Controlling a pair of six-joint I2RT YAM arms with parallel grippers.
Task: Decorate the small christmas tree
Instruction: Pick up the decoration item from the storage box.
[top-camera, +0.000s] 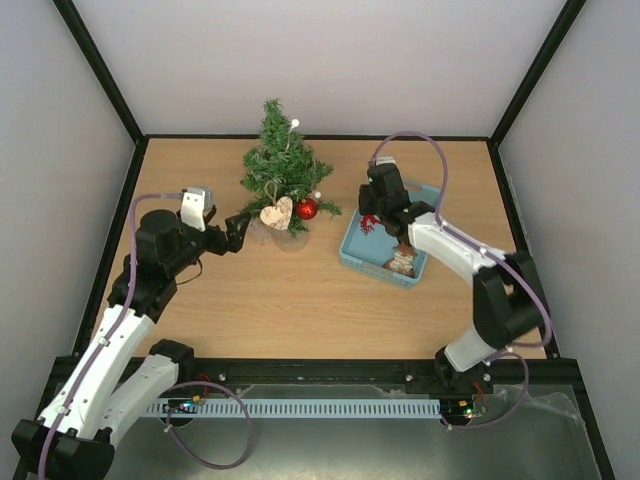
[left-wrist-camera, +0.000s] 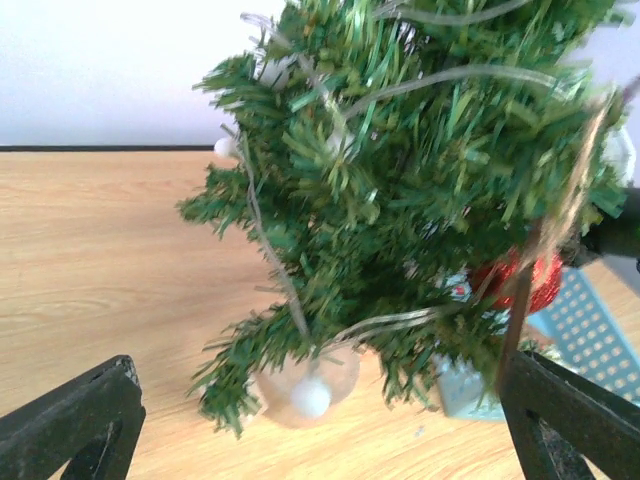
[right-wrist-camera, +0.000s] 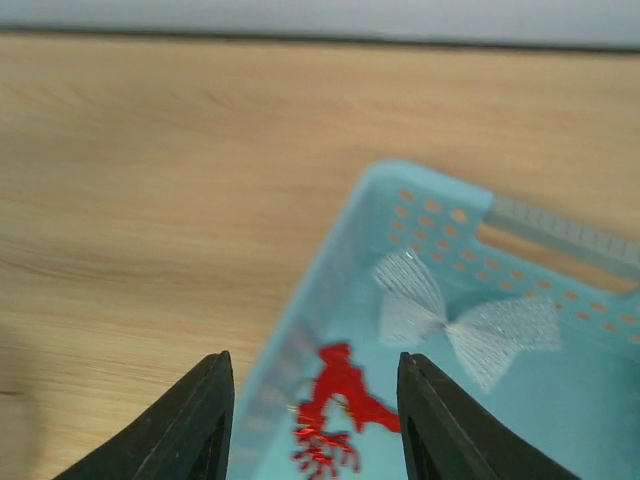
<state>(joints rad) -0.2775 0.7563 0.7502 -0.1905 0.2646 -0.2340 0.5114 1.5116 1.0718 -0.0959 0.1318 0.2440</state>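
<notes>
Toward the back of the worktop (top-camera: 300, 310) stands the small christmas tree (top-camera: 283, 170). It looks light, bristly and easy to tip on its clear cup, so ornaments are best hooked over a springy twig. Reaching level at its base, the left pincer (top-camera: 240, 230) gapes wide and empty. Angled down over the blue basket (top-camera: 352, 255), the right pincer (right-wrist-camera: 312, 365) is partly open above a red ornament (right-wrist-camera: 340, 395).

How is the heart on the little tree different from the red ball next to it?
The pale heart-shaped ornament looks flat; the shiny red ball ornament is round. The heart is bigger than the ball. The heart is cream-coloured, the ball red. Both hang low on the small green Christmas tree.
</notes>
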